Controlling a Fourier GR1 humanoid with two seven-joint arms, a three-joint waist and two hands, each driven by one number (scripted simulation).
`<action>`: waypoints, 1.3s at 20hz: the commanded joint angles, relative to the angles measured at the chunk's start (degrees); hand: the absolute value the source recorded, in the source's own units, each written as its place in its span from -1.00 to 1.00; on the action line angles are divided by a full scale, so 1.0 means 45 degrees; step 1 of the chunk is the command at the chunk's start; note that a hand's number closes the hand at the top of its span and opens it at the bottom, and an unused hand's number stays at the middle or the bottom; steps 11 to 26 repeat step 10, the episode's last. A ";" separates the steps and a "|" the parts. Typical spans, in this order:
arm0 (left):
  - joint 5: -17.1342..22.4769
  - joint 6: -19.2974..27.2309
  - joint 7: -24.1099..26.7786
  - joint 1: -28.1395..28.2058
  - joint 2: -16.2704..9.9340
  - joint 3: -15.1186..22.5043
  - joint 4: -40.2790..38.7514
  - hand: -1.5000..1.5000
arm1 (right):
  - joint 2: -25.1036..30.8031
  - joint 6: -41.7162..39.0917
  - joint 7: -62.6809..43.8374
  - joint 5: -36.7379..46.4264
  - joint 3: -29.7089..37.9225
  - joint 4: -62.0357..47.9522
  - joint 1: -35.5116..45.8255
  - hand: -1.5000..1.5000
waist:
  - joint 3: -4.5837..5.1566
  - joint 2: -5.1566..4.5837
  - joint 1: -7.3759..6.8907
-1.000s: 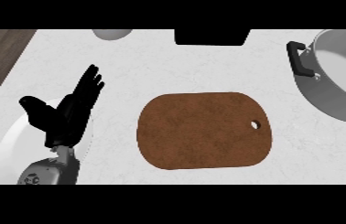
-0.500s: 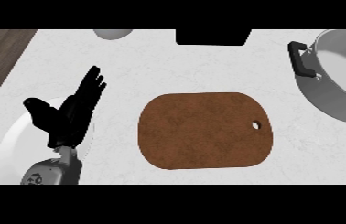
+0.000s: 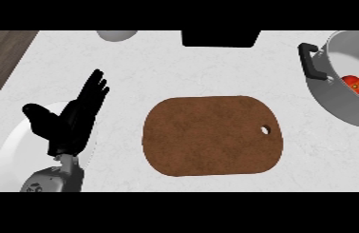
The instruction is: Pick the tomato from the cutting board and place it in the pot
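We are seeing the tomato point(image 3: 353, 82) now lying in the pot point(image 3: 328, 91); cutting board point(image 3: 212, 135) bare; left hand point(image 3: 70, 118) resting spread as before; task looking finished.

The pot point(image 3: 335, 92) ran off the right edge, so only its left wall, one black handle point(image 3: 313, 62) and a slice of its inside showed. Inside it, a small red piece of the tomato point(image 3: 352, 82) sat right at the picture's edge; the remainder was cut off. A white plate point(image 3: 15, 141) at the lower left was cut by the left edge and partly covered by the left hand point(image 3: 69, 125), whose forearm left the view at the bottom. A black object point(image 3: 220, 38) and a pale rounded object point(image 3: 116, 34) on the counter point(image 3: 175, 70) were cut by the top band, too little showing to identify. The right hand appeared nowhere.
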State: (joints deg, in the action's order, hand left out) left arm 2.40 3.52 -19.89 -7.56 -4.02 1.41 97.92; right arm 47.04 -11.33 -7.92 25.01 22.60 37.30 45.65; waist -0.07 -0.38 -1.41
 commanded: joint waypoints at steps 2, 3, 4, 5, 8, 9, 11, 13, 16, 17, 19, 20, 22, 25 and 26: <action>-0.0101 0.0090 0.0273 -0.0116 0.0055 -0.0106 -0.0370 0.00 | -0.0369 0.1272 0.0601 -0.1066 0.1346 -0.0687 0.0872 -1.00 | 0.0000 -0.0002 0.0073; -0.0233 0.0210 0.0028 -0.0194 0.0267 0.0183 -0.0409 0.00 | -0.0534 0.2049 0.0920 -0.1199 0.1654 -0.0637 0.0871 -1.00 | -0.0007 -0.0013 0.0082; -0.0537 0.0381 0.0579 0.0109 0.0443 0.0369 -0.0383 0.00 | -0.0561 0.2624 0.1468 -0.1279 0.1864 -0.0357 0.0517 -1.00 | -0.0004 0.0017 0.0165; 0.0437 -0.0439 -0.0056 0.0081 -0.0303 -0.0329 0.0010 0.00 | -0.0220 0.2744 0.1545 -0.1516 0.2234 -0.0471 0.0819 -1.00 | -0.0005 0.0017 0.0048; -0.0241 -0.0011 0.0365 0.0333 0.0051 0.0145 0.0084 0.00 | 0.0261 0.3669 0.1901 -0.1726 0.2863 -0.1045 0.1121 -1.00 | -0.0009 -0.0023 -0.0005; -0.0117 0.0286 -0.0541 -0.0291 0.0003 -0.0135 0.0227 0.00 | 0.0591 0.3504 0.2091 -0.1779 0.2957 -0.1418 0.1004 -1.00 | -0.0010 -0.0014 0.0052; 0.0095 0.0184 -0.0491 -0.0388 -0.0080 -0.0335 0.0270 0.00 | 0.0859 0.3396 0.2450 -0.2096 0.3344 -0.1378 0.0500 -1.00 | -0.0009 0.0012 0.0165; 0.0095 0.0184 -0.0491 -0.0388 -0.0080 -0.0335 0.0270 0.00 | 0.0859 0.3396 0.2450 -0.2096 0.3344 -0.1378 0.0500 -1.00 | -0.0009 0.0012 0.0165; 0.0095 0.0184 -0.0491 -0.0388 -0.0080 -0.0335 0.0270 0.00 | 0.0859 0.3396 0.2450 -0.2096 0.3344 -0.1378 0.0500 -1.00 | -0.0009 0.0012 0.0165; 0.0095 0.0184 -0.0491 -0.0388 -0.0080 -0.0335 0.0270 0.00 | 0.0859 0.3396 0.2450 -0.2096 0.3344 -0.1378 0.0500 -1.00 | -0.0009 0.0012 0.0165; 0.0095 0.0184 -0.0491 -0.0388 -0.0080 -0.0335 0.0270 0.00 | 0.0859 0.3396 0.2450 -0.2096 0.3344 -0.1378 0.0500 -1.00 | -0.0009 0.0012 0.0165; 0.0095 0.0184 -0.0491 -0.0388 -0.0080 -0.0335 0.0270 0.00 | 0.0859 0.3396 0.2450 -0.2096 0.3344 -0.1378 0.0500 -1.00 | -0.0009 0.0012 0.0165; 0.0095 0.0184 -0.0491 -0.0388 -0.0080 -0.0335 0.0270 0.00 | 0.0859 0.3396 0.2450 -0.2096 0.3344 -0.1378 0.0500 -1.00 | -0.0009 0.0012 0.0165; 0.0095 0.0184 -0.0491 -0.0388 -0.0080 -0.0335 0.0270 0.00 | 0.0859 0.3396 0.2450 -0.2096 0.3344 -0.1378 0.0500 -1.00 | -0.0009 0.0012 0.0165; 0.0095 0.0184 -0.0491 -0.0388 -0.0080 -0.0335 0.0270 0.00 | 0.0859 0.3396 0.2450 -0.2096 0.3344 -0.1378 0.0500 -1.00 | -0.0009 0.0012 0.0165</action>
